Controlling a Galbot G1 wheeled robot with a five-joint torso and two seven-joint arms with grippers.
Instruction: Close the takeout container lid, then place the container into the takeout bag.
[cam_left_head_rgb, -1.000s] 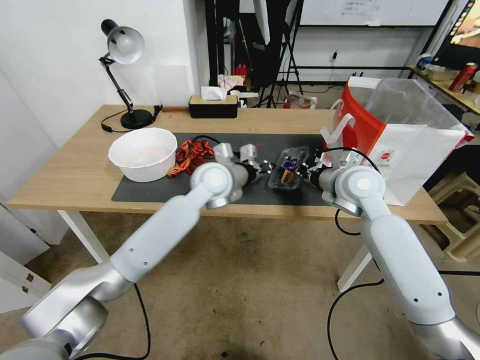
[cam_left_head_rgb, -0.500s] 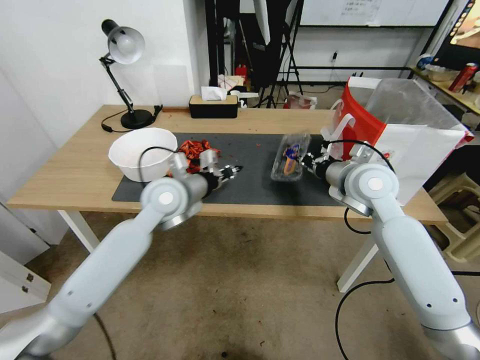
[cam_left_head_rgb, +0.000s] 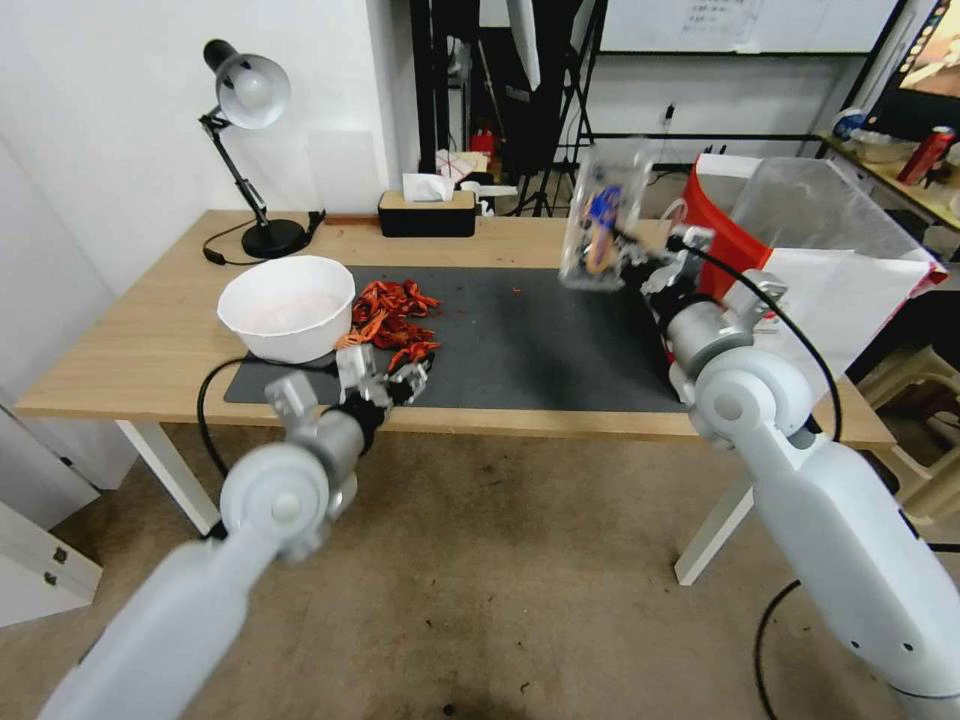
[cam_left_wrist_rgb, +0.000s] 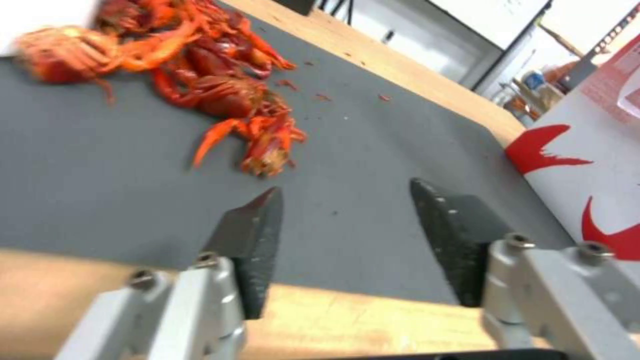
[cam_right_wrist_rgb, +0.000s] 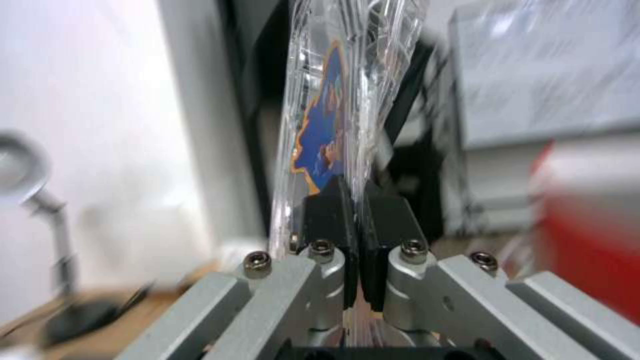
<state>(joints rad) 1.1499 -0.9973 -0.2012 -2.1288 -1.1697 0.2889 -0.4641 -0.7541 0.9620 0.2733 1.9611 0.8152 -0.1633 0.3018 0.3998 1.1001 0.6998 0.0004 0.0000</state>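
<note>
Clear takeout container (cam_left_head_rgb: 603, 217), blue-and-orange patch showing through, pinched in the black pads of the silver right gripper (cam_left_head_rgb: 636, 262). Just beside that gripper, the takeout bag (cam_left_head_rgb: 800, 290) is red and white. Ahead of the left gripper (cam_left_wrist_rgb: 347, 220), orange-red crayfish (cam_left_wrist_rgb: 200, 75) on a dark grey mat (cam_left_wrist_rgb: 120, 165).

Even, bright indoor light w/ soft shadows under the table (cam_left_head_rgb: 150, 385); head view bends straight lines at the edges, e.g. the lamp (cam_left_head_rgb: 245, 150) leans. Takeout container (cam_left_head_rgb: 603, 215) is motion-smeared in head view. Right wrist view: bkgd heavily blurred; left wrist view soft, esp. the crayfish (cam_left_wrist_rgb: 200, 85).
</note>
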